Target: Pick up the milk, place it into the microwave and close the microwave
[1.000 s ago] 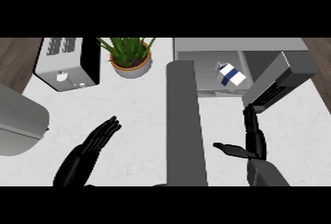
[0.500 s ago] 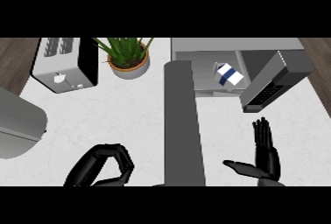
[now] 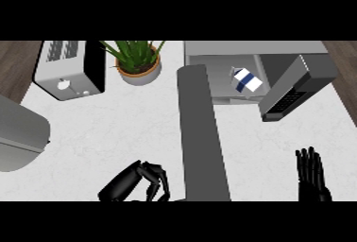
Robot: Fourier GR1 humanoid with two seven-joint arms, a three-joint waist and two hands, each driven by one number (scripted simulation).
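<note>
Near edge of white marbled counter (image 3: 118,123): black left hand (image 3: 136,182), fingers curled inward, holding nothing; black right hand (image 3: 310,172) toward the near right corner, fingers straight and upright, drawing back.
Between them: long grey microwave door (image 3: 202,137), swung open toward the near edge.
Left edge: rounded grey vessel (image 3: 17,134).
Far right: grey box microwave (image 3: 258,49), with white-and-blue milk carton (image 3: 247,81) inside its cavity.
Far left: silver toaster (image 3: 66,68), with green potted plant (image 3: 138,61) beside it.

No legible text, label, brand or number anywhere; only a blue-and-white pattern on the milk (image 3: 247,80)
</note>
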